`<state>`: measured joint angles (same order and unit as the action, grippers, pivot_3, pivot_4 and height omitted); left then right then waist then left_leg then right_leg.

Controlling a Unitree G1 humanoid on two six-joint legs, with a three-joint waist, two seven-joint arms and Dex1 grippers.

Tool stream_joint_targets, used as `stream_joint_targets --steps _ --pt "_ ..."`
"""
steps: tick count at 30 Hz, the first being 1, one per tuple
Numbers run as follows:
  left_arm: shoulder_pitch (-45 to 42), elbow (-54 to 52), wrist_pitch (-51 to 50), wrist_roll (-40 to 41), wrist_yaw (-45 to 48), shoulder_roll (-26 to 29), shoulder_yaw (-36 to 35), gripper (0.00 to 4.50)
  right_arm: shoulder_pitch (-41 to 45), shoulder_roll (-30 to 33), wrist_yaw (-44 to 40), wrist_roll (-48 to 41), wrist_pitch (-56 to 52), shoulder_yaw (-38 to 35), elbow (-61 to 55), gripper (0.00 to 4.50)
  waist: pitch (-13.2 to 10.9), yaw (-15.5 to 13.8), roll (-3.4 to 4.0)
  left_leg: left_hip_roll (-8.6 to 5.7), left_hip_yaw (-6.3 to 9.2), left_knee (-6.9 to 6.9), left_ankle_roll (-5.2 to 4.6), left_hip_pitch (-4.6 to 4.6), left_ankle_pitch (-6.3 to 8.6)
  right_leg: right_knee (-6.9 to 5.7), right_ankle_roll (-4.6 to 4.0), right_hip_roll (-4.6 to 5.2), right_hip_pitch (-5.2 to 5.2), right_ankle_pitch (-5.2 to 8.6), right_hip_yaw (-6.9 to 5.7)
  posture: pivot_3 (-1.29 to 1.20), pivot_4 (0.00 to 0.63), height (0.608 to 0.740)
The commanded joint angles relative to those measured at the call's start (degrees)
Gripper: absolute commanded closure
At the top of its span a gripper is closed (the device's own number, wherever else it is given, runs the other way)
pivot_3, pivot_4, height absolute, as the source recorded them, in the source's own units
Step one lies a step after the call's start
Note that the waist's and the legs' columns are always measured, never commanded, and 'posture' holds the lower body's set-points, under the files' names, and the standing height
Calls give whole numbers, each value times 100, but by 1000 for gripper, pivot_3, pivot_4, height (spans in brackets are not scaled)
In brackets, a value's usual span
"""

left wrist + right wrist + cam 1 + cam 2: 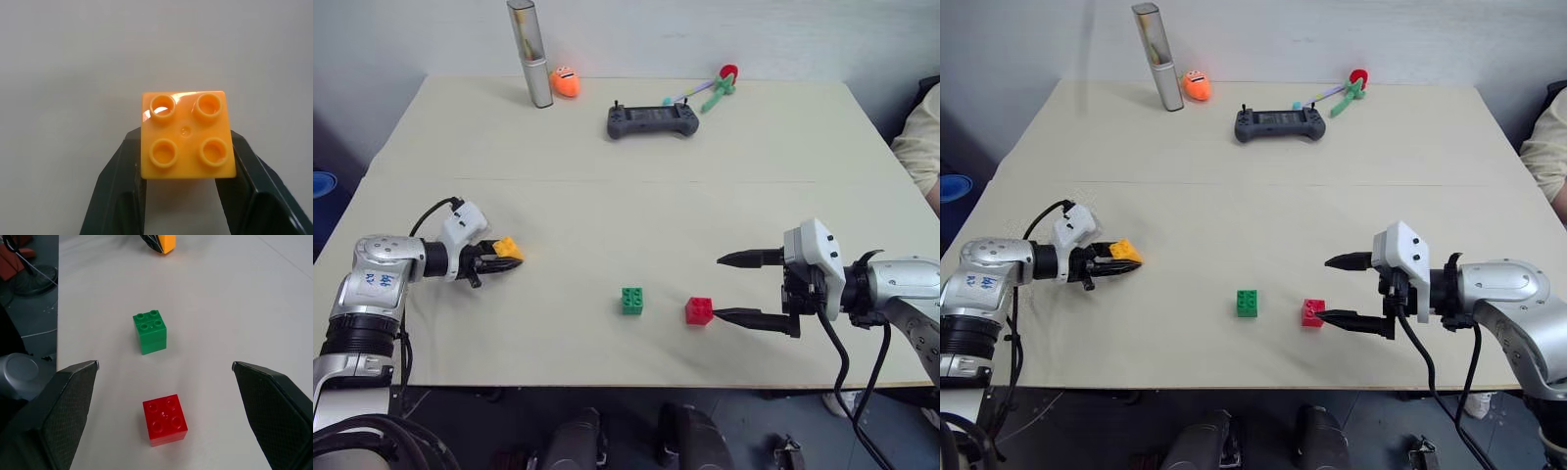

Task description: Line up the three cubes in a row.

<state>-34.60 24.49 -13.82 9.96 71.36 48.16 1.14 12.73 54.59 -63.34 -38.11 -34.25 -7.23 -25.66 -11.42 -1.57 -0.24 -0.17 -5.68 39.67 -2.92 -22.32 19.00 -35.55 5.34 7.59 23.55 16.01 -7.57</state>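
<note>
At table's (607, 196) left side, the left gripper (501, 258) is clenched on the yellow-orange cube (507, 247), held just above the surface; from the head views the black fingers cover much of the cube's lower half. Left wrist view gives its studded top face square-on: four round hollow studs, glossy plastic with a glare spot, one black finger (122, 186) pressed against each side. Green cube (632, 300) and red cube (699, 310) sit on the table near the front edge, side by side with a gap between them, well apart from the yellow-orange one. Right gripper (744, 289) is released, jaws spread wide, lower fingertip and red cube looking close in the head views; contact cannot be judged from those views. Right wrist view shows red lying between the fingers with clear space on both sides, green beyond it, each two bricks stacked, and the fingers' (68, 411) cross-hatched pads. Far edge: grey game controller (652, 120), round orange toy (566, 82), metallic cylinder (530, 54), a green-stemmed toy (717, 90) too small to identify.
</note>
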Motion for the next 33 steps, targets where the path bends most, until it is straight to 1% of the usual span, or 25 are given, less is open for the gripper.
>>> stream_joint_targets --steps 1,5,10,17,25,26,28,30,32,33 --pt "-251 -560 460 -58 992 105 545 2984 -65 117 -123 45 180 -155 -185 0 0 -1 0 -2 2 4 -1 -3 0 0 0 -3 0 0 -1 0 150 740" --pt "-349 -532 670 -176 1039 -68 759 2984 -128 67 -29 45 140 -202 -254 0 0 34 1 -1 -2 4 -2 2 0 -3 2 -4 -1 -1 0 0 150 740" --pt "-338 -525 979 -478 925 -416 1115 2984 -539 40 139 -37 86 -403 -560 0 0 17 0 2 -3 5 -2 0 -1 -3 1 -9 -1 -1 -3 0 150 740" --pt "-247 -652 1037 -531 1016 -478 1239 2984 -719 28 276 -79 44 -510 -675 0 0 19 0 0 3 8 -7 0 -2 -3 3 -2 -4 -2 4 0 150 740" --pt "-172 -698 970 -494 910 -573 1184 2984 -689 37 276 -56 76 -380 -661 0 0 9 0 -1 13 13 -9 0 -1 0 3 3 -11 -2 7 0 150 740" --pt "-117 -761 907 -427 961 -540 1153 2239 -694 59 232 -13 114 -356 -633 0 0 11 0 -1 14 13 -9 0 -1 0 3 4 -11 -2 6 0 150 740" --pt "-15 -905 781 -302 1060 -456 1081 1717 -700 86 165 65 183 -318 -561 0 0 19 0 0 14 13 -9 0 -1 -1 3 4 -11 -2 7 0 150 740" --pt "100 -1117 544 -130 1116 -324 921 1078 -715 90 98 98 229 -333 -470 0 0 18 0 1 14 13 -8 0 -1 0 3 6 -11 -2 7 0 150 740" --pt "253 -1374 235 136 1255 -71 671 425 -736 127 -47 126 291 -404 -284 0 0 23 0 1 14 13 -8 0 -1 0 3 5 -11 -2 7 0 150 740" --pt "337 -1497 99 247 1311 67 557 183 -766 158 -124 135 333 -459 -200 0 0 26 0 1 15 13 -8 -1 -1 0 3 5 -11 -2 7 0 150 740"
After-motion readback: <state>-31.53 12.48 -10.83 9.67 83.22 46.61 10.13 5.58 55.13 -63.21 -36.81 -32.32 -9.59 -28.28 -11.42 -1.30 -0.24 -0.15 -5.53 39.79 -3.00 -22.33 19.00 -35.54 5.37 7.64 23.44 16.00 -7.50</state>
